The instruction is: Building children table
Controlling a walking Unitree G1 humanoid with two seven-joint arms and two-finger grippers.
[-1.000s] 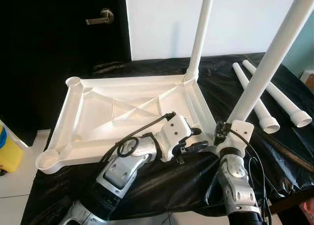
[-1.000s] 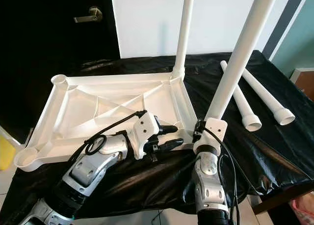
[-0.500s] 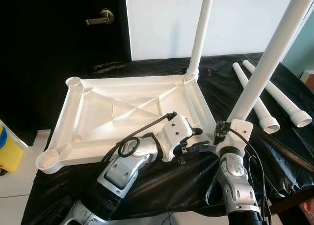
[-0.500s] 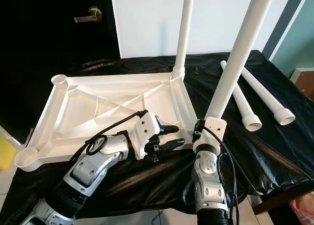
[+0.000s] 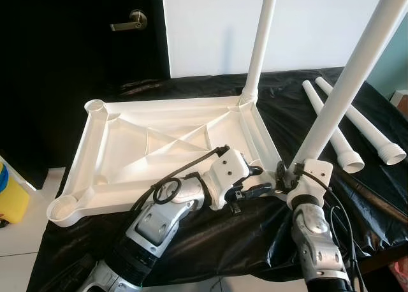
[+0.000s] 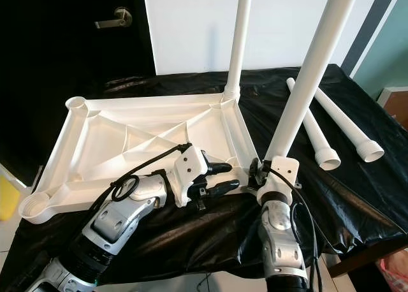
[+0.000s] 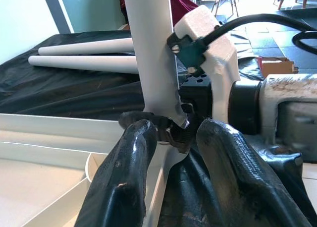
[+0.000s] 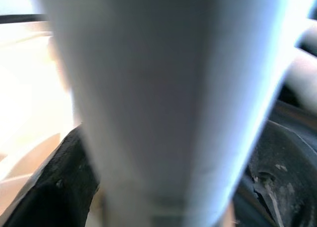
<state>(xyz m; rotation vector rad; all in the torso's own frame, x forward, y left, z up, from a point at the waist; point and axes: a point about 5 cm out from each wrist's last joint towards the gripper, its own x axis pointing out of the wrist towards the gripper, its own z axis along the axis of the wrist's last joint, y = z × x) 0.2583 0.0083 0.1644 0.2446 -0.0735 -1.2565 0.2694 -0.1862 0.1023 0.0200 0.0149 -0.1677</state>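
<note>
The right gripper (image 6: 262,175) is open around the lower end of a long white plastic tube leg (image 5: 347,81), which rises steeply and leans away from the robot's wrist – in the right wrist view the leg (image 8: 168,98) passes between the black fingers (image 8: 54,187), very close and blurred. The leg's foot sits at the near right corner of the upturned white ribbed plastic tabletop (image 5: 159,145), just ahead of the gripper; whether it is seated in the socket cannot be told.

The left gripper (image 5: 258,180) hovers just beside the right one, at that same corner, its two black fingers (image 7: 124,187) spread apart and holding nothing.

Beyond both grippers, another white leg (image 6: 239,43) stands upright in the far right corner socket. Well off to the right gripper's right, two loose white tube legs (image 5: 357,136) lie side by side on the black plastic sheet (image 6: 357,196) that covers the work surface.
</note>
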